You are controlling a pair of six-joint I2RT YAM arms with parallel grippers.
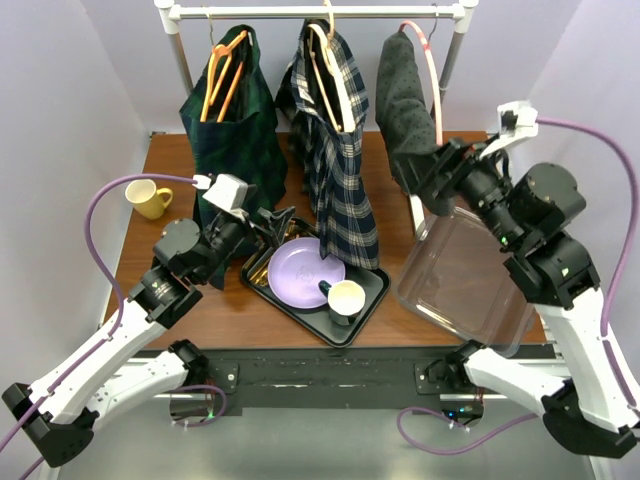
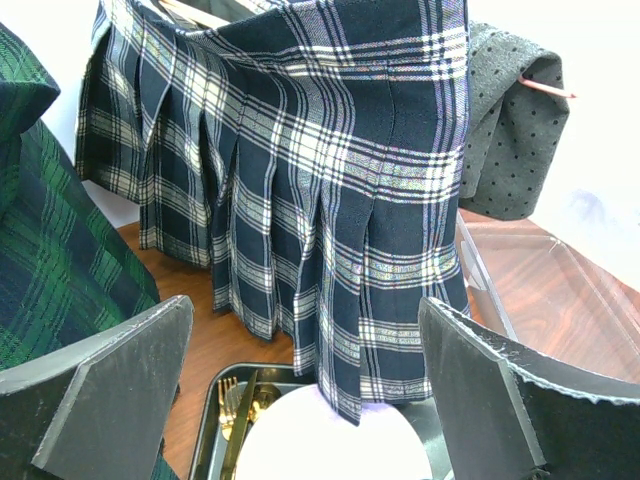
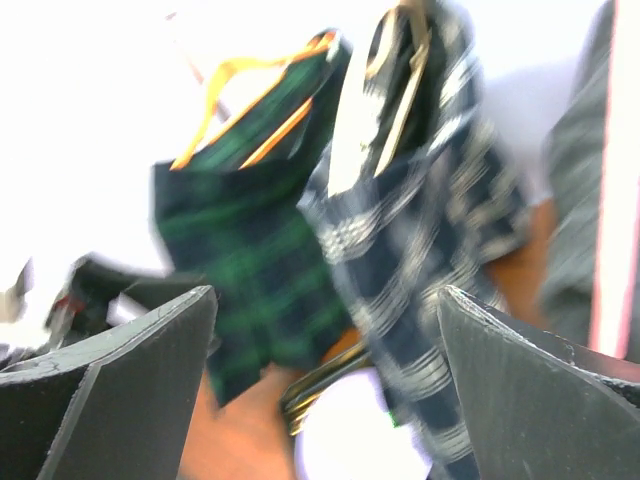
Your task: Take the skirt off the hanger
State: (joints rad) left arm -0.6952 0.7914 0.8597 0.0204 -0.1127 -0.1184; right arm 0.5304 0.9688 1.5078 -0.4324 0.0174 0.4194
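Over the wooden table [image 1: 165,160], the navy plaid skirt [image 1: 340,170] is hanging. Left gripper [image 2: 305,300] and right gripper [image 3: 325,295] are gaping wide, empty.

The skirt [image 1: 345,190] was pleated woven cloth, matt. The surface [image 1: 165,160] was glossy brown wood. The bin [image 1: 470,280] was clear smooth plastic, the rail [image 1: 260,12] shiny metal, the tray [image 1: 372,296] glossy black.

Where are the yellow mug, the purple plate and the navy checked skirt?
Yellow mug [image 1: 150,199]: overhead view, on its body.
Purple plate [image 1: 295,275]: overhead view, on its bare middle.
Navy checked skirt [image 2: 340,230]: left wrist view, on the front pleats.
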